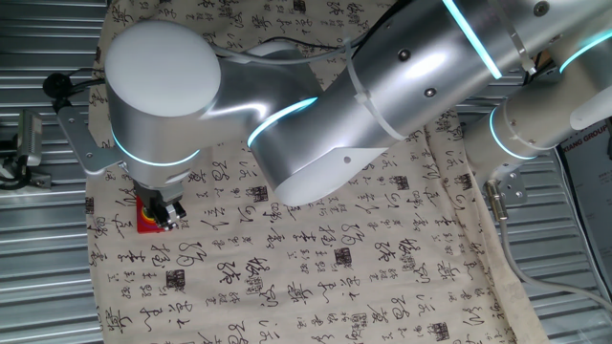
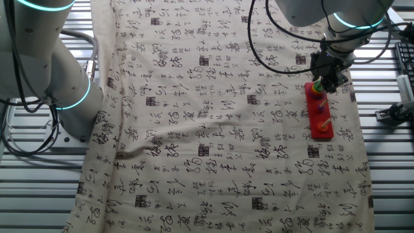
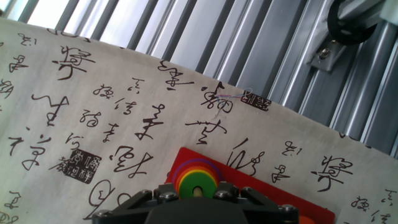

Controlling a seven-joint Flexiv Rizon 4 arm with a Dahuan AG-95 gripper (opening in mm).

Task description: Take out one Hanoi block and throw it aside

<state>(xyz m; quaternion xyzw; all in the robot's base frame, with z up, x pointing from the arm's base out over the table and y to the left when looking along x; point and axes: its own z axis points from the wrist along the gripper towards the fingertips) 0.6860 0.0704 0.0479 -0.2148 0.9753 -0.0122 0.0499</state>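
The end effector (image 2: 321, 83) hangs directly over one end of the red base (image 2: 320, 111), which lies on the calligraphy-printed cloth (image 2: 213, 123) covering the counter (image 2: 39, 188). In the hand view the stack of coloured discs sits right at the fingertips, threaded on a pale peg (image 3: 198, 191), with the Hanoi block (image 3: 196, 182), the green ring, on top and a yellow disc (image 3: 186, 175) and wider rings showing beneath it. The dark fingers (image 3: 146, 200) flank the stack on both sides, but their tips show only low at the frame edge, so I cannot tell whether they are already pinching the ring or standing just apart from it. The arm's own bulk hides most of the base in the one fixed view, where only a red corner shows beside the fingers. The main risk from here is a grip set too low: the fingers would likely catch the yellow disc as well, and two pieces would come up together. A lift not in line with the peg could bind the ring on it and drag the light base across the loose cloth, or tip it. A shallow pinch on the thin rim might also let the ring slip back down the peg.
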